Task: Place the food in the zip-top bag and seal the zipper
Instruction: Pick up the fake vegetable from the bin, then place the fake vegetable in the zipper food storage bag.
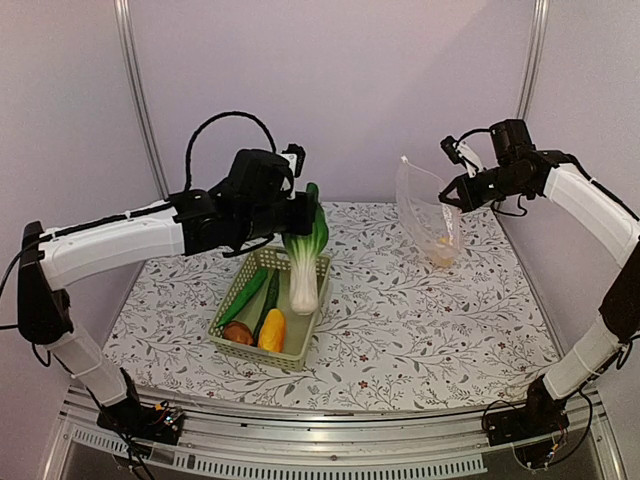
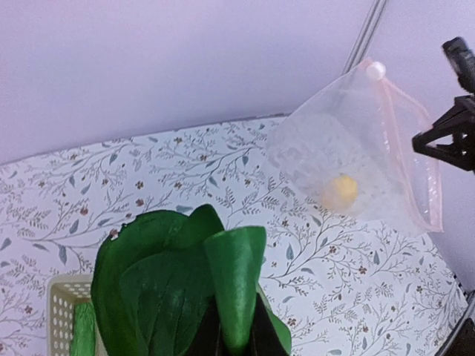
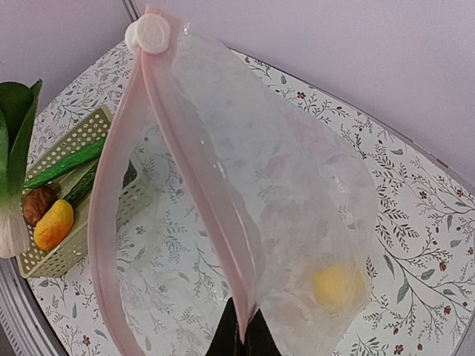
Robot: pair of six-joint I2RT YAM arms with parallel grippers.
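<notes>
My left gripper (image 1: 303,208) is shut on the green leaves of the bok choy (image 1: 304,262) and holds it hanging over the pale green basket (image 1: 232,296); the leaves fill the lower middle of the left wrist view (image 2: 171,289). The basket holds a cucumber (image 1: 268,297), another long green piece (image 1: 243,297), a reddish-brown round piece (image 1: 238,333) and an orange-yellow piece (image 1: 272,331). My right gripper (image 1: 455,192) is shut on the pinkish zipper strip (image 3: 200,185) of the clear zip-top bag (image 1: 428,212) and holds it up with the mouth open. A yellow lemon (image 3: 335,285) lies inside the bag.
The floral tablecloth (image 1: 400,310) covers the table. Metal frame posts (image 1: 135,90) stand at the back corners against the lilac wall. A white slider tab (image 3: 148,34) sits at the end of the bag's zipper.
</notes>
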